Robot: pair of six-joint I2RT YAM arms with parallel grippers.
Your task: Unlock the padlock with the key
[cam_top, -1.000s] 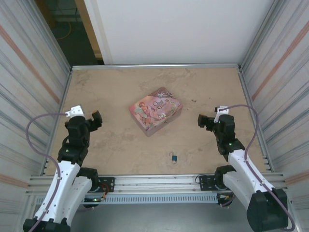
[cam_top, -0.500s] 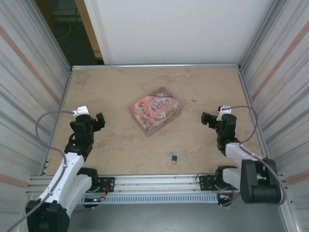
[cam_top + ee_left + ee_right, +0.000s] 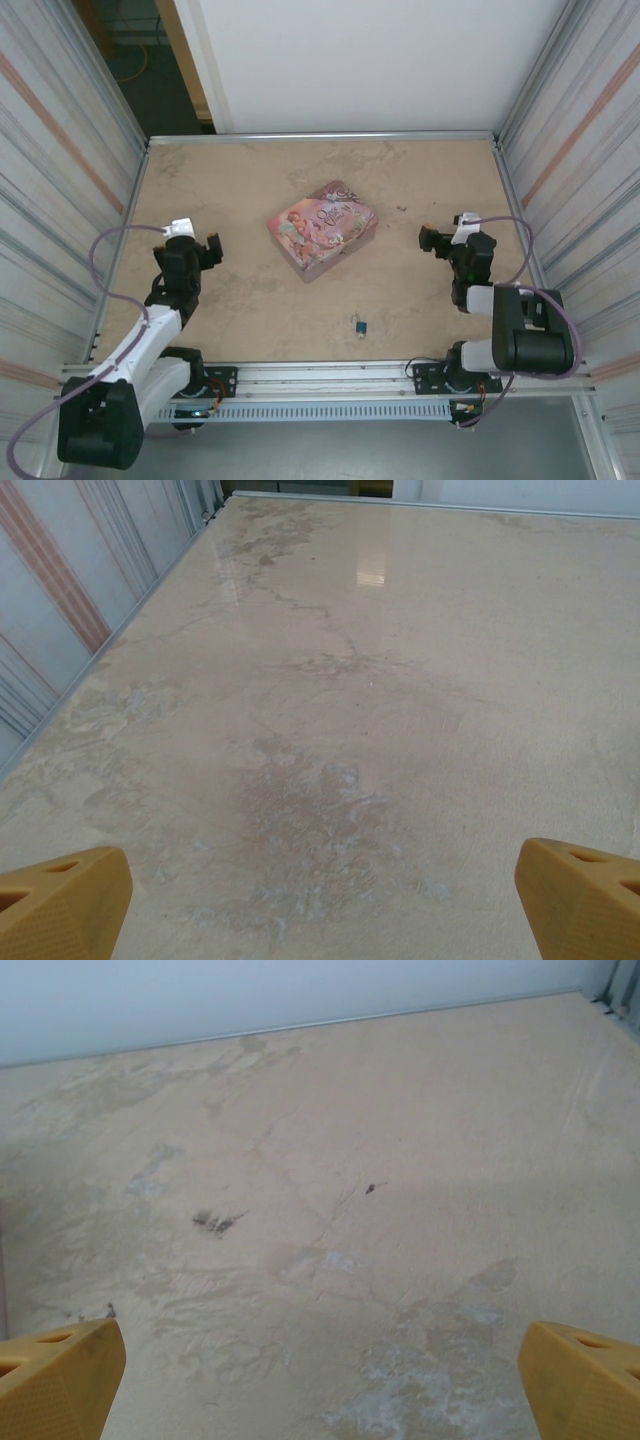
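Top external: tiny blue-bodied metal padlock (image 3: 360, 326) looks light, rigid, probably slippery; best pinched across its body. Both left gripper (image 3: 207, 250) and right gripper (image 3: 428, 240) gape empty.

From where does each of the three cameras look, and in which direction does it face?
Top external: above and behind the robot, looking down at the beige marbled tabletop, pink illustrated tin box and tiny blue metal-shackled padlock; left gripper and right gripper show.
Left wrist: on the left arm, facing forward across tabletop, striped side wall at left; orange fingertips apart.
Right wrist: on the right arm, facing the white back wall; orange fingertips apart.
Shared: all three see the tabletop.
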